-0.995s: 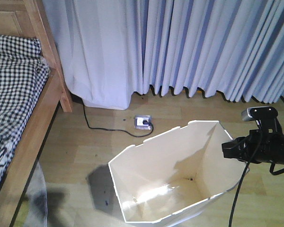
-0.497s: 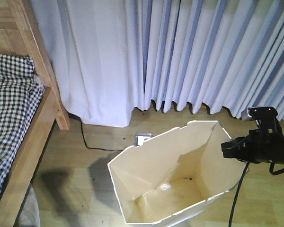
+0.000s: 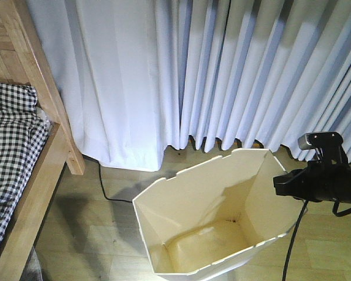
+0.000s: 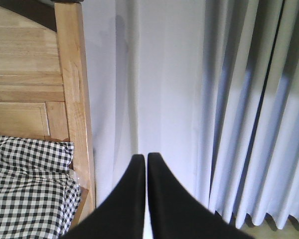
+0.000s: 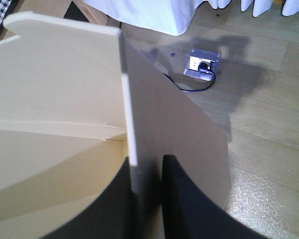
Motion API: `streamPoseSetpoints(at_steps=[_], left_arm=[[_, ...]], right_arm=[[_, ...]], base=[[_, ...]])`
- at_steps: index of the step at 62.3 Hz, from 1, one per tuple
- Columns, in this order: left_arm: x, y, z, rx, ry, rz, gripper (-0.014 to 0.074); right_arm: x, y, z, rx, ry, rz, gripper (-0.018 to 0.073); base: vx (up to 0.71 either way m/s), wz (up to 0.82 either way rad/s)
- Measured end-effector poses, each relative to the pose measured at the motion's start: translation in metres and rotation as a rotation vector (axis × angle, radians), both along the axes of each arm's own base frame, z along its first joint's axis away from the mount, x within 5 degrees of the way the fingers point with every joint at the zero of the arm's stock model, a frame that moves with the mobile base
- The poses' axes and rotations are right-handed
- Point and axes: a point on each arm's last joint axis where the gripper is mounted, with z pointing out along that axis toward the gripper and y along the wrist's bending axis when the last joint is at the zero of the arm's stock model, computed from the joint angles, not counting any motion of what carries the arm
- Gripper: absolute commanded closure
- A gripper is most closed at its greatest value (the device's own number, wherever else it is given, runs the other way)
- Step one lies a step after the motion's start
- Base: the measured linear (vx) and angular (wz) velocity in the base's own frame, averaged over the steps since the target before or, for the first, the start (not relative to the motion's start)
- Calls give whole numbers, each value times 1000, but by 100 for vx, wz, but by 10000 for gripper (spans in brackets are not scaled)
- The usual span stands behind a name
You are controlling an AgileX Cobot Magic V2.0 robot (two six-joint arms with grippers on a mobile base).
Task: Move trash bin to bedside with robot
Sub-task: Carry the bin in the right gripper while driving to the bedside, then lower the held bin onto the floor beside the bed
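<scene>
The white trash bin [image 3: 187,211] fills the lower middle of the front view, tilted, its cream inside showing. My right gripper [image 3: 279,185] reaches in from the right and is shut on the bin's right wall. In the right wrist view one finger is inside and one outside that wall [image 5: 147,167], and the bin [image 5: 65,84] spreads to the left. The bed's wooden post [image 3: 41,88] and checked bedding [image 3: 11,140] stand at the left. My left gripper [image 4: 144,158] is shut on nothing, pointing at the curtain just right of the bed post [image 4: 74,99] and bedding [image 4: 25,194].
Long pale curtains [image 3: 222,70] hang to the wooden floor right behind the bin. A floor socket [image 5: 203,63] with a black cable plugged in lies beyond the bin's far side. The cable [image 3: 105,190] runs between bed post and bin.
The whole view has moved forward toward the curtains and bed. The floor socket has slipped out of the front view behind the bin. The bin stays fixed in the right gripper.
</scene>
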Motion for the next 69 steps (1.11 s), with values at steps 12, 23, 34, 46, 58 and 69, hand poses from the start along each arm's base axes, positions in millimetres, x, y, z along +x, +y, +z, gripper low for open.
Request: streamPoseSetpoints(at_steps=[12, 23, 34, 46, 58, 69], left_arm=[[0, 0, 0, 0, 0, 0, 602], [0, 0, 0, 0, 0, 0, 602], [0, 0, 0, 0, 0, 0, 602], [0, 0, 0, 0, 0, 0, 602], [0, 0, 0, 0, 0, 0, 602], [0, 0, 0, 0, 0, 0, 602]], right_arm=[[0, 0, 0, 0, 0, 0, 565], [0, 0, 0, 0, 0, 0, 565], [0, 0, 0, 0, 0, 0, 565], [0, 0, 0, 0, 0, 0, 565], [0, 0, 0, 0, 0, 0, 565], [0, 0, 0, 1, 0, 0, 565]], base=[[3, 1], [0, 0], [0, 0], [0, 0], [0, 0], [0, 0]])
